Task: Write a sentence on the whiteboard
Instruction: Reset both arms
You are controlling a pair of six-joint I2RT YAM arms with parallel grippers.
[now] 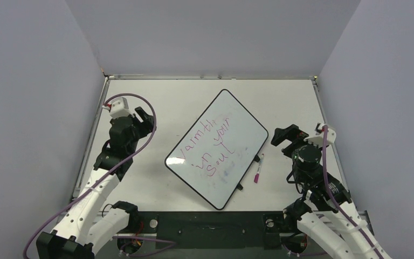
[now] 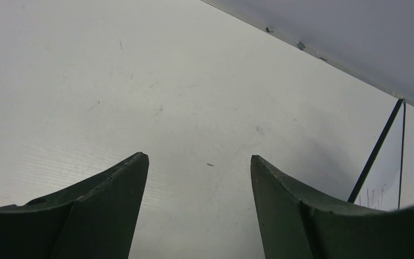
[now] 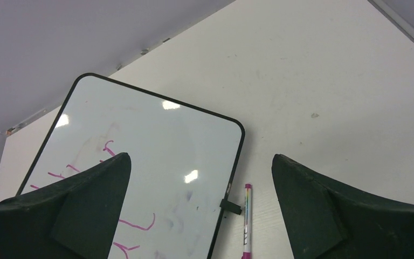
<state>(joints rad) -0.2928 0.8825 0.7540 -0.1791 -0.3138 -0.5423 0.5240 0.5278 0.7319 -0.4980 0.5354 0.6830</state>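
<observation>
The whiteboard [image 1: 240, 116] lies tilted in the middle of the table, with a thin black rim. The sentence [image 1: 207, 147] is on it in pink marker, three lines reading roughly "Warmth in your soul". A pink-capped marker [image 1: 258, 170] lies on the table just off the board's right edge, held by nothing. My left gripper [image 1: 144, 120] is open and empty, left of the board and above bare table [image 2: 198, 157]. My right gripper [image 1: 284, 135] is open and empty, right of the board; its wrist view [image 3: 200, 156] shows the board [image 3: 156, 135], pink strokes [image 3: 136, 225] and the marker [image 3: 246, 221].
Grey walls close in the table on three sides, with a metal rail along the far edge [image 1: 210, 76]. Small black clips [image 3: 230, 206] stick out from the board's rim. Faint purple smudges [image 1: 227, 172] mark the board's lower part. A board corner shows in the left wrist view [image 2: 377, 151].
</observation>
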